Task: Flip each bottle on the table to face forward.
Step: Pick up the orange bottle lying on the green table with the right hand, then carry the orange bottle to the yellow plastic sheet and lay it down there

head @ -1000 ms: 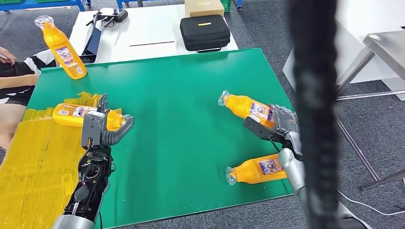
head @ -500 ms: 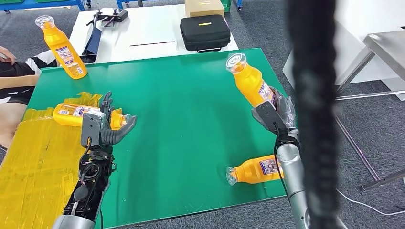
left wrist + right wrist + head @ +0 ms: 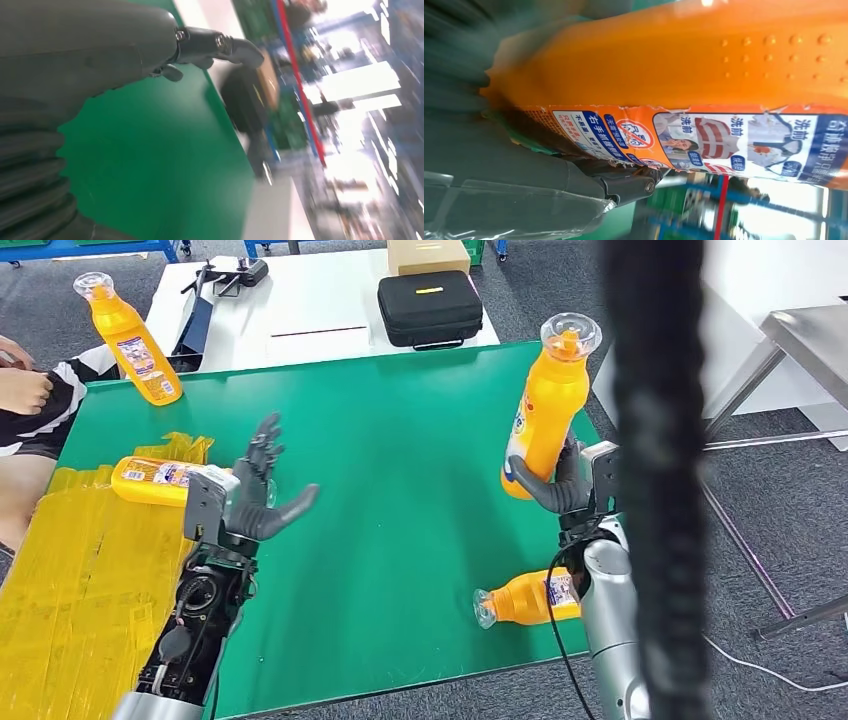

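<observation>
While the right hand (image 3: 568, 488) grips an upright orange bottle (image 3: 545, 410), its blue-and-white label (image 3: 724, 142) seemingly reads 洗前; left hand (image 3: 252, 502) spread empty.

A close view of an orange bottle (image 3: 704, 70) lying across the whole picture. Small raised dots run in rows along its plastic body. A paper label (image 3: 704, 145) wraps its lower side, printed in blue, white and red with Chinese writing, a crossed-out circle sign and small pictures; its edge is torn. The right hand (image 3: 524, 175), grey and partly blurred, grips the bottle from below. A strip of green desk (image 3: 619, 220) shows behind.
</observation>
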Motion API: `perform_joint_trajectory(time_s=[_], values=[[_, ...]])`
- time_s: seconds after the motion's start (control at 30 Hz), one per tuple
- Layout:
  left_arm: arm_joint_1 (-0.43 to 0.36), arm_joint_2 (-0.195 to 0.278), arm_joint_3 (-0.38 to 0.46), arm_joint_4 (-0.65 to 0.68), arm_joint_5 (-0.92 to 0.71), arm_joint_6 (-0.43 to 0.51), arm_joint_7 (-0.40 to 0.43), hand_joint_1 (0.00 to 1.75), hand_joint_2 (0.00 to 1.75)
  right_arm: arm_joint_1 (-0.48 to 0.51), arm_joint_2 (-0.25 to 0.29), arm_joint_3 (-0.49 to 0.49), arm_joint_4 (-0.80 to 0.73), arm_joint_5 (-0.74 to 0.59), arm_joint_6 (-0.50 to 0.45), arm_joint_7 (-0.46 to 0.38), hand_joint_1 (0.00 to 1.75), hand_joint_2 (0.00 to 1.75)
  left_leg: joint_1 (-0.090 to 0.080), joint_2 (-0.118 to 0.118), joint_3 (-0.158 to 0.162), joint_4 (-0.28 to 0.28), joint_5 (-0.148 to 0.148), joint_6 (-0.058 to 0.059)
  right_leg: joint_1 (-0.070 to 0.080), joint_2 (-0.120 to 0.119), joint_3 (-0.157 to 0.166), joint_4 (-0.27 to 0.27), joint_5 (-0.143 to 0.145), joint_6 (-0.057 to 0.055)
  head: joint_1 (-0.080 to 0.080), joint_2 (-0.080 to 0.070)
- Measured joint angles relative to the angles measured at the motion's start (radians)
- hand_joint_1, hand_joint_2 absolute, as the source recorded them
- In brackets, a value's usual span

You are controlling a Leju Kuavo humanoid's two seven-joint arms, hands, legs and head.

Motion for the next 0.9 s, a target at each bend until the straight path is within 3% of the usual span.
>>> perform_joint_trajectory(time_s=[0.2, 0.43, 0.9], values=[[0.004, 0.003, -0.103, -0.077, 0.037, -0.033, 0.003, 0.00, 1.75, -0.033, 0.032, 0.051, 0.051, -0.075, 0.075, -0.027, 1.75, 1.75, 0.000, 0.000, 0.000, 0.000, 0.000, 0.000, 0.000, 0.000, 0.000, 0.000, 0.000, 0.000, 0.000, 0.000], [0.006, 0.009, -0.153, -0.110, 0.044, -0.035, 0.006, 0.00, 1.75, -0.064, 0.059, 0.100, 0.091, -0.096, 0.129, -0.032, 1.75, 1.75, 0.000, 0.000, 0.000, 0.000, 0.000, 0.000, 0.000, 0.000, 0.000, 0.000, 0.000, 0.000, 0.000, 0.000], [0.012, 0.000, -0.211, -0.142, 0.030, -0.027, 0.010, 0.00, 1.75, -0.086, 0.140, 0.279, 0.163, 0.018, 0.137, -0.025, 1.75, 1.75, 0.000, 0.000, 0.000, 0.000, 0.000, 0.000, 0.000, 0.000, 0.000, 0.000, 0.000, 0.000, 0.000, 0.000]])
